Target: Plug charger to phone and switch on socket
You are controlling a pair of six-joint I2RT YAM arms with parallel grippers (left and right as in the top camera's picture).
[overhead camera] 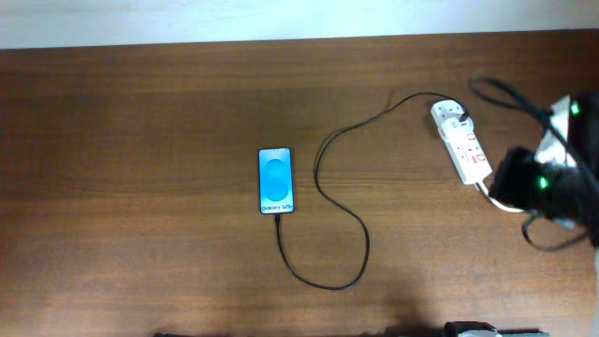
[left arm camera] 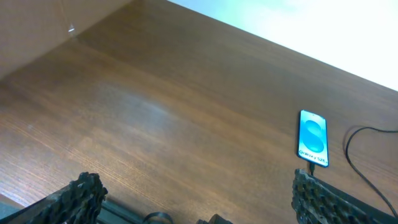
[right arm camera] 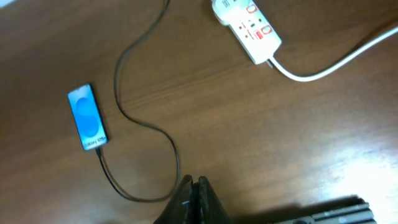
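You see the phone point(overhead camera: 275, 181) mid-table, with the charger point(overhead camera: 316, 171) meeting its lower end and looping to the socket point(overhead camera: 461, 140) at the right. Left gripper point(left arm camera: 196, 186) is spread wide; right gripper point(right arm camera: 194, 185) is pressed closed, empty.

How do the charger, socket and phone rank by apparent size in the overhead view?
1. charger, largest by its long looping span, though thin.
2. socket.
3. phone, clearly shorter than the socket.
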